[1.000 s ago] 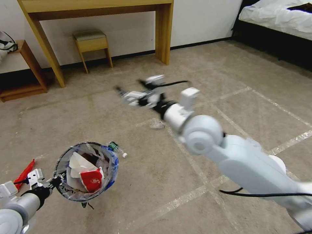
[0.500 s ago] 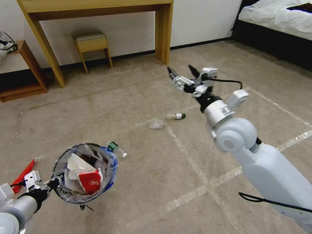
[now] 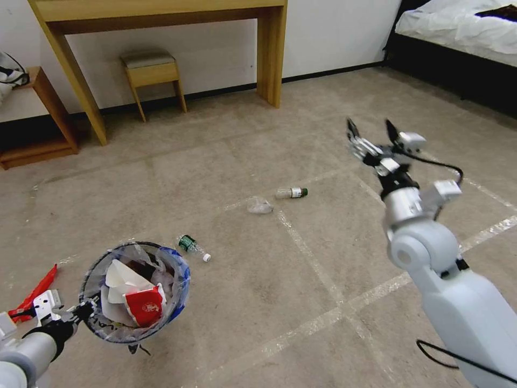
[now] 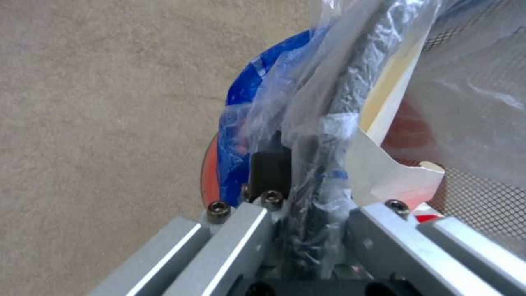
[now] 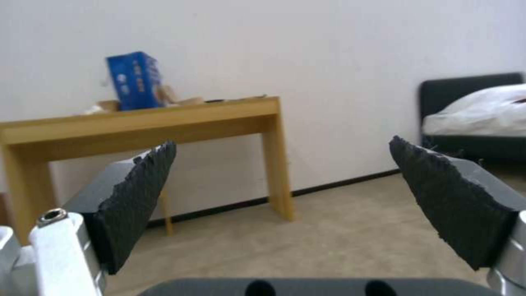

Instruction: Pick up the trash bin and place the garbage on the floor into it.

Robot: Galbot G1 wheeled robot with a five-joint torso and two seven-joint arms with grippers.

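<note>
One trash bin nearest the robot, low on its left side — lined with a crinkly clear bag printed blue, holding 1 red wrapper and white paper. Left gripper is clamped on the bin's near rim; the left wrist view shows its jaws closed on the rim and bag, red plastic visible behind the blue print. One red scrap lies on the carpet just left of that gripper. Just past the bin, 1 clear bottle with green label, lying flat, close to the rim but not touching. Farther out, mid-floor — 1 crumpled clear piece and, just to its right, 1 bottle with green cap, both lying flat. Right gripper is up in the air, right of those 2 items and well apart from them, jaws spread wide, nothing between the pads. Far back: 1 wooden desk, 1 stool under it, 1 bed at far right.
</note>
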